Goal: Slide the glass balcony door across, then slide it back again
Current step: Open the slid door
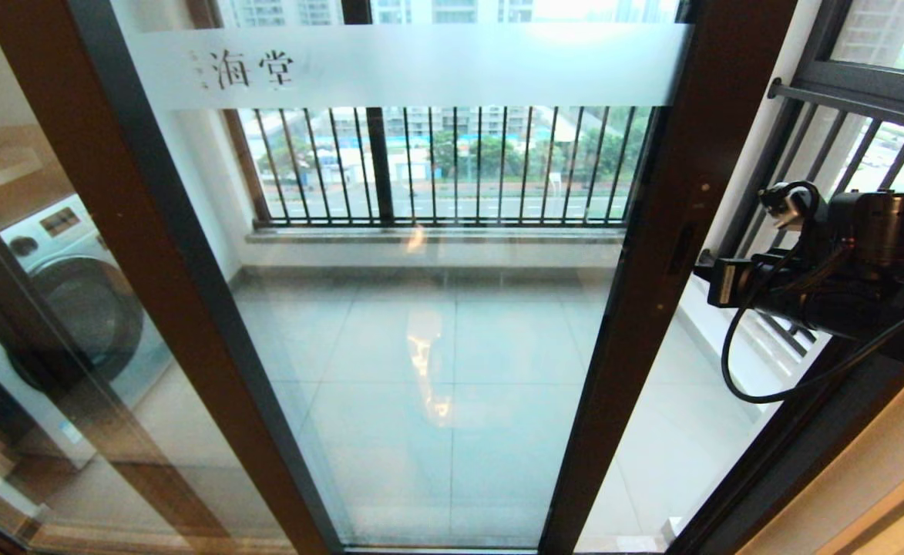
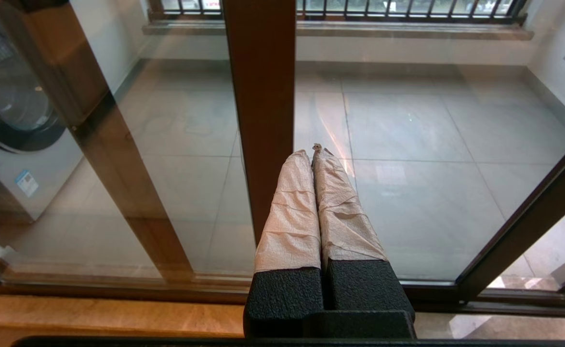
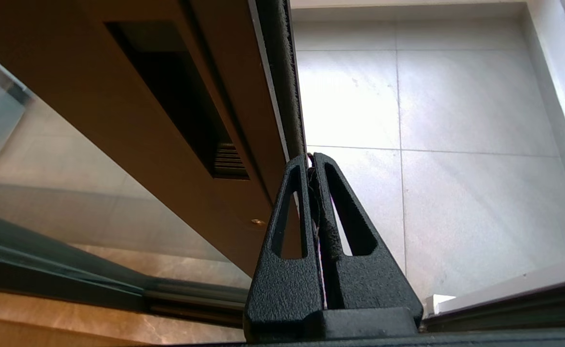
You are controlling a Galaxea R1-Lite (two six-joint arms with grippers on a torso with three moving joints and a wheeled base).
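The left gripper (image 2: 313, 150), fingers pressed together and empty, points low at the glass balcony door (image 1: 421, 324). The right gripper (image 3: 311, 159), also closed, sits nearer, its tips at the door's upright free edge, handle slot (image 3: 176, 96) just beside.

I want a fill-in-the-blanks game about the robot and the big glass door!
1. The frosted band near the top of the glass balcony door carries black Chinese ____.
2. The right gripper has its fingers ____ beside the door's edge.
3. Behind the glass on the robot's left stands a white ____ machine.
4. The left gripper has its fingers wrapped in ____.

Missing words: characters; shut; washing; tape
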